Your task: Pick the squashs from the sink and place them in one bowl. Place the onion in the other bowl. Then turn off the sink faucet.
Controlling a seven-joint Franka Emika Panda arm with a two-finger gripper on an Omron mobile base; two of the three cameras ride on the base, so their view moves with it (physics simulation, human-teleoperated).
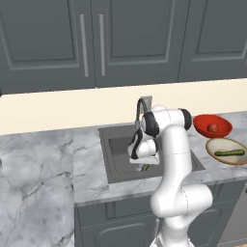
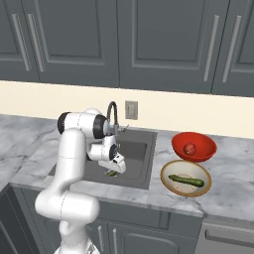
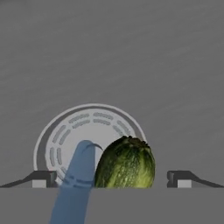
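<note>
we see gripper [image 3: 111,179] jaws wide, gripping nothing | squash [image 3: 125,162] between tips, bottom centre, by drain [image 3: 87,131] | contact unclear | other squash [image 2: 186,180] in beige bowl [image 2: 168,186] | onion [image 2: 189,148] in red bowl [image 2: 208,149]

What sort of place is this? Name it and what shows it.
A simulated home kitchen, most likely: a sink with a gooseneck faucet set in a marble counter, and dark grey cabinets above.

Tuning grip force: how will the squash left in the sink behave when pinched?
The squash looks rounded and glossy, so probably rolls and slips. The water stream runs right beside it, so it is likely wet. It looks firm, not floppy.
</note>
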